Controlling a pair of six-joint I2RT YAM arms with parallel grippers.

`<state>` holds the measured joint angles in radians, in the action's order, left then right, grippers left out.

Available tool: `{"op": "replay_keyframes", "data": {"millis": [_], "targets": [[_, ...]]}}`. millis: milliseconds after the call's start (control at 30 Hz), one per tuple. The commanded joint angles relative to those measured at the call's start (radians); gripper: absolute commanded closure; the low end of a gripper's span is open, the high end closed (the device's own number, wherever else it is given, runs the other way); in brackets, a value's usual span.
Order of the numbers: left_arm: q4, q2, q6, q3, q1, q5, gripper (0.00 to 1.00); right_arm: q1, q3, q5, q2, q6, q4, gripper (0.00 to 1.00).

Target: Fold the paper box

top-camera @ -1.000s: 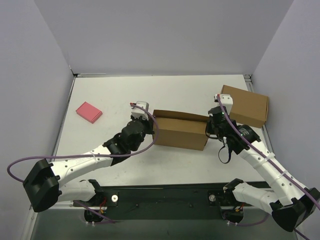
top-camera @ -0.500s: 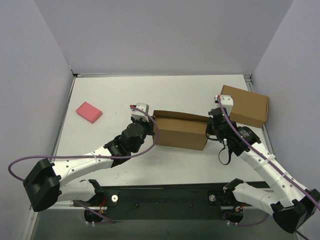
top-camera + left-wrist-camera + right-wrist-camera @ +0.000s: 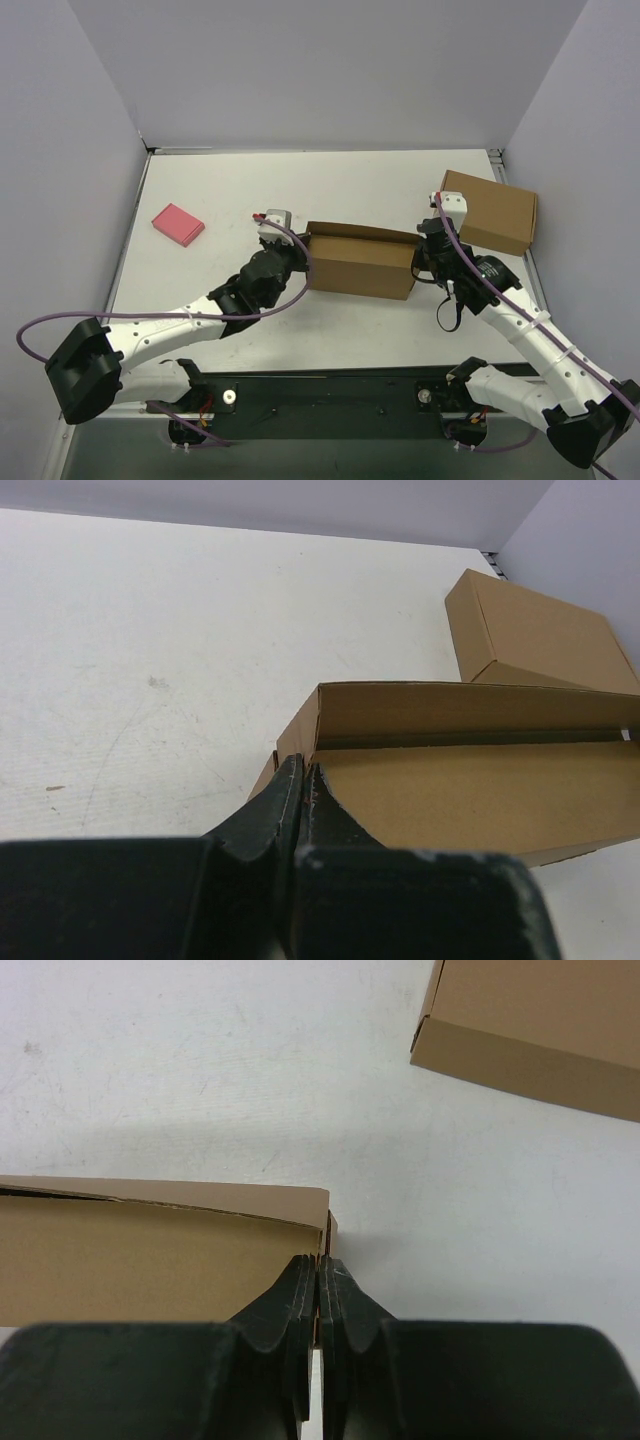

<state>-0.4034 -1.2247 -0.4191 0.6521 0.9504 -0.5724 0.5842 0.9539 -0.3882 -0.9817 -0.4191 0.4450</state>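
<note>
toward the middle of the white worktop (image 3: 350,185), a little right of centre, lies the paper box (image 3: 360,262). it is plain brown cardboard, matte and smooth, formed into a long low oblong running left to right. its near long wall faces the arms. along the far side a thin panel stands slightly raised, with a dark slit under its edge. in the left wrist view the paper box (image 3: 470,780) shows a flat top face, a crisp fold at the far wall, and a narrow shadowed gap between that wall and the top. the worktop surface is fine-grained and faintly scuffed.

the left end effector (image 3: 300,262) sits at the box's left end. its black fingers (image 3: 270,810) are pressed together, tapering to a blunt wedge, and the tips touch the upper left corner of the cardboard. the right end effector (image 3: 418,265) sits at the box's right end and is closed too, its fingers (image 3: 290,1305) flush against each other. their tips rest against the right end of the paper box (image 3: 150,1250), just below its top edge. a thin strip of cardboard shows right at those tips; whether it is pinched between them i cannot tell.

a second cardboard box (image 3: 492,212), brown and fully formed with sharp edges, lies turned at an angle near the far right of the worktop, apart from the paper box. a small pink flat block (image 3: 178,225) rests well off to the left.
</note>
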Motion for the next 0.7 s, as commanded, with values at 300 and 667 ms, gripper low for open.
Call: {"op": "replay_keyframes", "data": {"millis": [300,667], "targets": [[0.543,-0.075,-0.086,-0.126,0.054,0.138,1.00,0.026,-0.037,0.084,-0.002,-0.024,0.008,1.00],[0.571,-0.082,-0.084,-0.106,0.053,0.132,1.00,0.026,-0.040,0.083,0.005,-0.026,0.008,1.00]]}}
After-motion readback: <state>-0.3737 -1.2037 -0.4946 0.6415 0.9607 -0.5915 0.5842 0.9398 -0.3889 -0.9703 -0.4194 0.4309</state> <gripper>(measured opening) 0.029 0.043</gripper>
